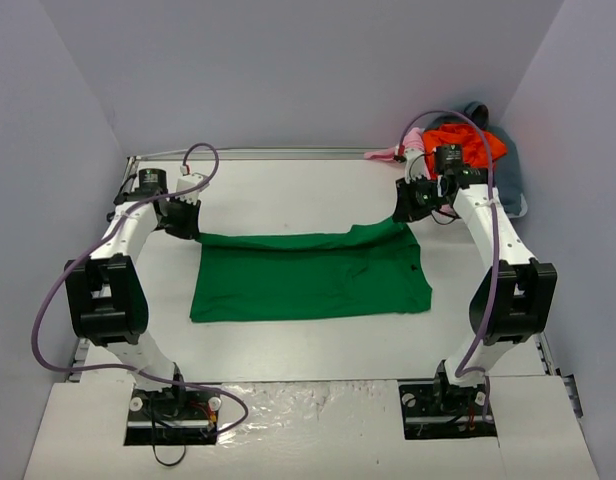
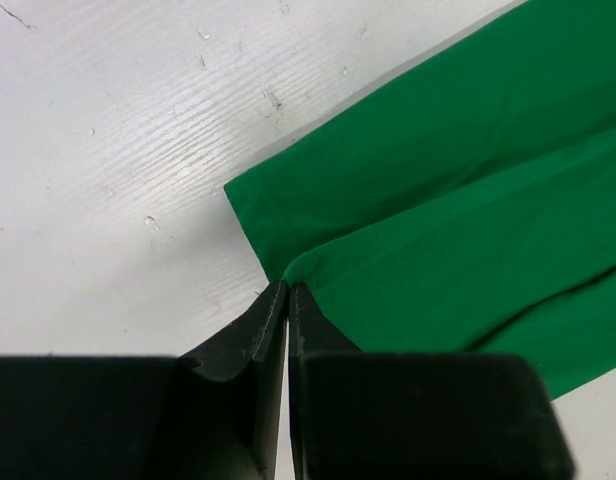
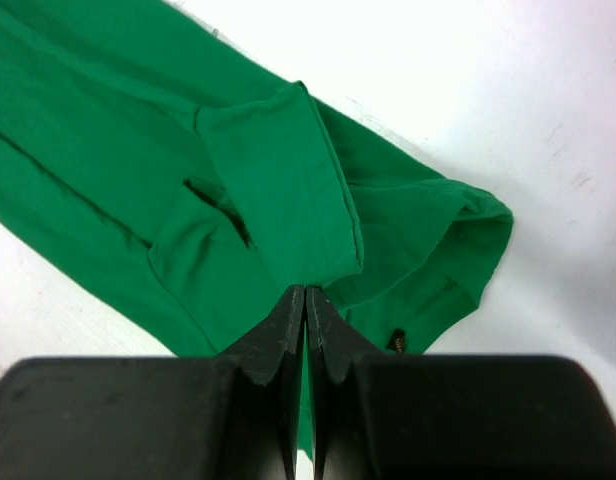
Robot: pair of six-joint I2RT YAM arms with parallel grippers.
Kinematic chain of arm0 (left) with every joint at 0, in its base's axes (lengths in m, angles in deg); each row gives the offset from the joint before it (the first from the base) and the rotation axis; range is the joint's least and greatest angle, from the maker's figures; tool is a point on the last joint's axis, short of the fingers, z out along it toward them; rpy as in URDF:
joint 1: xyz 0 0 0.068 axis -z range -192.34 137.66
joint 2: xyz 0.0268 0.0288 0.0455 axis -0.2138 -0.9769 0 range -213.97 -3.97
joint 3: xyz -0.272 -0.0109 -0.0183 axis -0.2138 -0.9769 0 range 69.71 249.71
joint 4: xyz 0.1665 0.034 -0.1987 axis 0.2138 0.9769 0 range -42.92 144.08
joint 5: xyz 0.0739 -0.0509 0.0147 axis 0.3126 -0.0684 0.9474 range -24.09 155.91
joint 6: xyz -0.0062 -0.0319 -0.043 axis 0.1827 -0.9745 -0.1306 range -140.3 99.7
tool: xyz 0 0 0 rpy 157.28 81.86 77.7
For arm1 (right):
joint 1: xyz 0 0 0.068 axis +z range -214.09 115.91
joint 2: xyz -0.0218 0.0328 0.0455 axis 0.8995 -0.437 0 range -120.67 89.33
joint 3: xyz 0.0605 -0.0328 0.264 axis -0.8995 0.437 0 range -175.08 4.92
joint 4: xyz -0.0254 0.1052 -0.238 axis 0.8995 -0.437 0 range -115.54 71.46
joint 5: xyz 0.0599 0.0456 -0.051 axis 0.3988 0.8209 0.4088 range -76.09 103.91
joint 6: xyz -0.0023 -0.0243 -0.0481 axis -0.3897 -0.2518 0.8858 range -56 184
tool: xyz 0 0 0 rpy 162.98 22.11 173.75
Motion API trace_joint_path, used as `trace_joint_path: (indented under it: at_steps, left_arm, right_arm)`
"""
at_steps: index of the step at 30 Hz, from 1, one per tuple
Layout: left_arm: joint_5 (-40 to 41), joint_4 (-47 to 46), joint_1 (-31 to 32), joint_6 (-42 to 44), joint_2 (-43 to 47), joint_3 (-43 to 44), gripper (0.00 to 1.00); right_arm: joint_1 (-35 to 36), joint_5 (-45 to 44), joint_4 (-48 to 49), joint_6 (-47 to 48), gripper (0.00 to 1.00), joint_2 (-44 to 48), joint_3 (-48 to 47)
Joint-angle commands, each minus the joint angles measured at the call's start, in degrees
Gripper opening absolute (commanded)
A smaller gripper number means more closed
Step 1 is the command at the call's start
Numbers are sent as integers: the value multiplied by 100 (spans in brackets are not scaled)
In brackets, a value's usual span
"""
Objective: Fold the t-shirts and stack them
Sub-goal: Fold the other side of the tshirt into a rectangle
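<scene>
— Where is the green t-shirt [image 1: 308, 275] lying?

— It is lying across the middle of the white counter [image 1: 288, 190], between the two arms, folded into a wide flat band. Its near edge is resting flat on the counter, while its far edge is being held up at both ends.

— What is the left claw [image 1: 185, 222] doing?

— It is clenching the far left corner of the shirt. In the left wrist view its fingers [image 2: 250, 335] are pressing together, with the green hem caught at their tips and the rest of the cloth trailing off to the right over the counter.

— And the right claw [image 1: 408, 205]?

— It is grasping the far right corner, where the cloth is rising off the counter in a small ridge. In the right wrist view the fingers [image 3: 276, 330] are shutting on a folded flap of green, and a bunched part of the shirt is lying just to the right of them.

— Are other shirts showing?

— An orange-red t-shirt [image 1: 466, 142], a pale pink t-shirt [image 1: 386, 154] and a grey-blue t-shirt [image 1: 508, 175] are sitting heaped together in the far right corner, behind the right arm and apart from the green one.
</scene>
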Motion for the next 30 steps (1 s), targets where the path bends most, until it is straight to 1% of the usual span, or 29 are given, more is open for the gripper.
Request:
trace_joint_path:
  at_steps: [1,10,30]
  left_arm:
    - [113,-23,-45,202,347,-96,2]
    - [70,-5,-37,299,408,-316,2]
    - [26,65,25,527,470,-624,2]
  right_arm:
    - [-43,210,-390,192,0,312,133]
    - [-35,193,-469,280,0,541,485]
    - [-35,166,-522,429,0,602,1109]
